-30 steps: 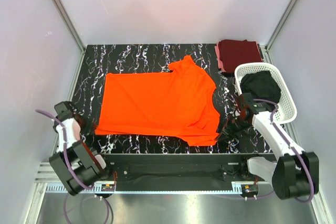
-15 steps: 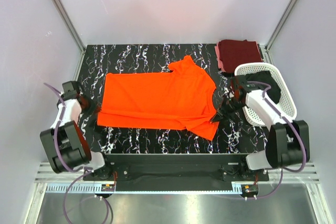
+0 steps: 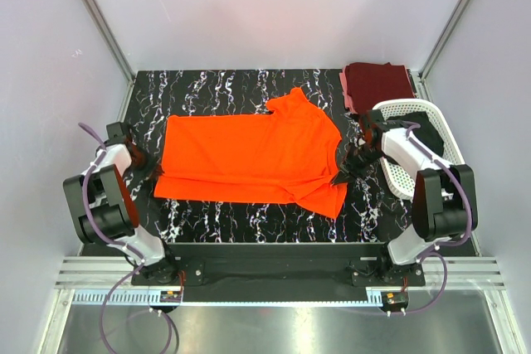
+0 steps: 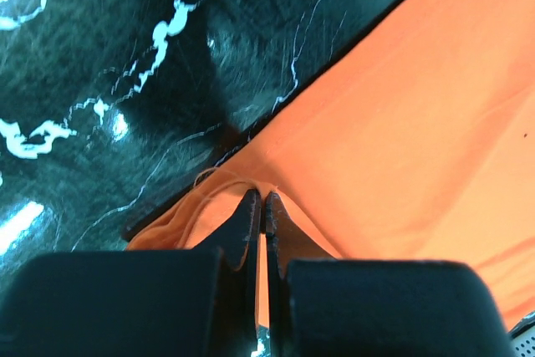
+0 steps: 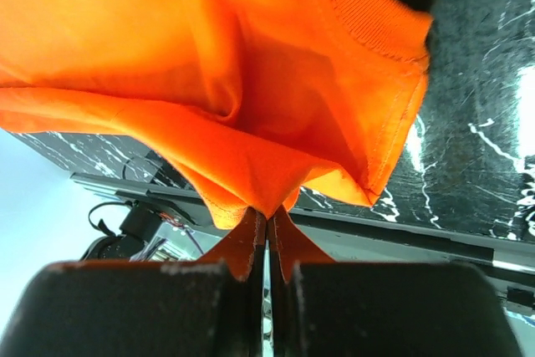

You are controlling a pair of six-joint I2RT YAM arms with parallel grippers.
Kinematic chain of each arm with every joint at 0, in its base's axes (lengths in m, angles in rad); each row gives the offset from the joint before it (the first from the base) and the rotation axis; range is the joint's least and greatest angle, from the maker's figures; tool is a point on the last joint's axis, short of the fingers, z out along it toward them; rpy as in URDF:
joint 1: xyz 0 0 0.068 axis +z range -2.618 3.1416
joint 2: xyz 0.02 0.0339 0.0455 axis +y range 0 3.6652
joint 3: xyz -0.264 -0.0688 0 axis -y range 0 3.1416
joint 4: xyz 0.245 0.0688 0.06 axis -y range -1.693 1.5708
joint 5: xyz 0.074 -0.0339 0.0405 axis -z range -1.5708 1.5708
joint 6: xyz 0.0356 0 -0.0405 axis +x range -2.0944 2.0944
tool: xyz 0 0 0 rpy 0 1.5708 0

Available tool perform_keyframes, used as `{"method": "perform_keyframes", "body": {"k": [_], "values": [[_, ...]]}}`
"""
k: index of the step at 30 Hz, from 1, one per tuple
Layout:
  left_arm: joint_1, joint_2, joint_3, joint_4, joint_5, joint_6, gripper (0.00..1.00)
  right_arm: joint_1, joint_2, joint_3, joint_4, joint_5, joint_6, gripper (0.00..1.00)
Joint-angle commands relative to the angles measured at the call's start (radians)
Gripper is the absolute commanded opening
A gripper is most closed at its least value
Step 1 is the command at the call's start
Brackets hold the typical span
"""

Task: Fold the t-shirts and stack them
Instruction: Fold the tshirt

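One black, white-veined marble tabletop (image 3: 249,223) carries the whole job. The bright orange cloth t-shirt (image 3: 249,151) lies spread across its middle, hem to the left and collar to the right. Within the last second the shirt's near long edge has left the near side of the table. It is now picked up at both ends and carried toward the far side, so the orange patch reads narrower from near to far, and the near sleeve hangs as a loose point at the right. I judge this to be the first lengthwise fold under way and not yet laid down.

The white perforated plastic basket (image 3: 390,110) stands at the right edge with the crumpled black t-shirt (image 3: 421,128) inside it. The dark maroon t-shirt (image 3: 377,84) sits folded on a pinkish-red one at the far right corner, just beyond the basket. By that, two shirts look finished and two are still to be folded.

Both arms have swung away from the near edge with the cloth. The left gripper (image 3: 147,178) has its jaws pressed together on the near left hem corner, a thin pinch of orange between the tips. The right gripper (image 3: 343,177) is closed just as tightly on bunched fabric below the ribbed collar, holding it clear of the table.
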Motion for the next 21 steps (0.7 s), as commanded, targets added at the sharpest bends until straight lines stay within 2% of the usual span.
{"method": "perform_keyframes", "body": {"k": [1, 8, 16, 18, 19, 21], "values": [[-0.003, 0.014, 0.045, 0.040, -0.029, -0.002, 0.00, -0.017, 0.016, 0.042, 0.015, 0.018, -0.032, 0.00], [-0.004, 0.040, 0.033, 0.052, -0.038, -0.005, 0.00, -0.024, 0.062, 0.055, 0.050, 0.002, -0.052, 0.05], [-0.003, 0.059, 0.048, 0.057, -0.040, -0.012, 0.08, -0.037, 0.158, 0.126, 0.073, 0.009, -0.064, 0.09], [-0.004, 0.071, 0.054, 0.050, -0.038, -0.009, 0.09, -0.042, 0.178, 0.146, 0.073, 0.007, -0.069, 0.13], [-0.004, 0.074, 0.062, 0.049, -0.034, -0.006, 0.15, -0.043, 0.189, 0.152, 0.072, 0.007, -0.072, 0.15], [-0.004, 0.083, 0.069, 0.041, -0.029, 0.001, 0.17, -0.047, 0.198, 0.166, 0.072, 0.009, -0.072, 0.19]]}}
